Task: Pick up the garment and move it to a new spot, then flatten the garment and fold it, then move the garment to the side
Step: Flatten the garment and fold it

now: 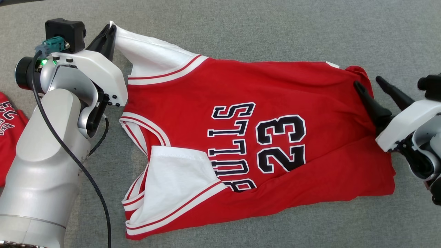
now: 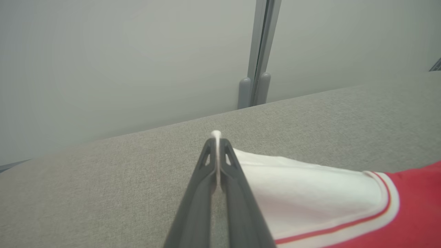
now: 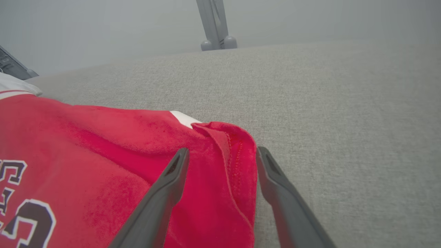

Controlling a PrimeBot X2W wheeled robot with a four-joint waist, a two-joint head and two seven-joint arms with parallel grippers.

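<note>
The garment [image 1: 241, 82] lies almost flat on the grey surface [image 1: 275, 27], so moving it seems done. The left gripper [image 1: 111, 29] pinches its white sleeve [image 1: 151, 55]. The right gripper [image 1: 368, 82] stands wide around its hem corner [image 1: 358, 74], holding nothing. I judge that flattening is in hand, while the fold and the move aside are not yet done.

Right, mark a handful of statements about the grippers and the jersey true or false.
1. The left gripper is shut on the white sleeve of the jersey. True.
2. The right gripper is clamped shut on the hem. False: its jaws stand open, astride the red hem corner.
3. The jersey shows the number 23. True.
4. The jersey lies on bare wood. False: it lies on a grey fabric surface.
</note>
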